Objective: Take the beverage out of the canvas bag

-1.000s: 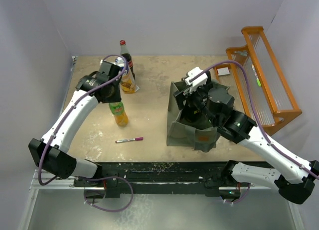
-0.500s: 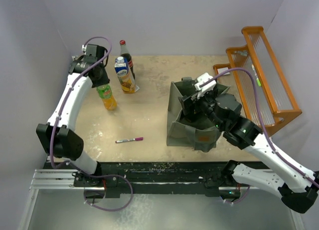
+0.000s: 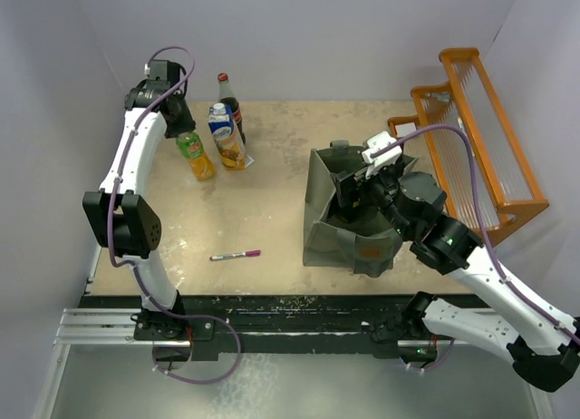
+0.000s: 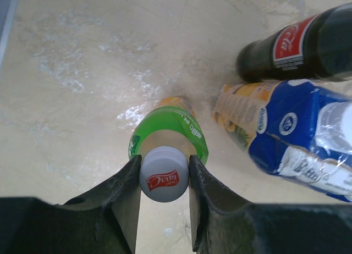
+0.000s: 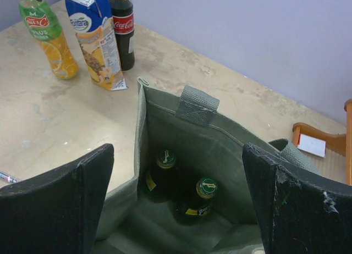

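**A:** What does the overhead view give?

**B:** The canvas bag sits right of centre, and the right gripper hangs over its open mouth. At the far left, well apart from the bag, the left gripper is at the top of an orange drink bottle. That bottle is just beside a juice carton and a Coca-Cola bottle.

**A:** Left wrist?

**B:** The fingers are clamped on either side of the drink bottle's grey cap. The cap has a red logo I can't read, and the label below it is green. The cola's red label reads Coca-Cola.

**A:** Right wrist?

**B:** The fingers are spread wide with nothing gripped. Below and between them, inside the bag, two dark green-capped bottles stand side by side. Their yellow labels are too small to read.
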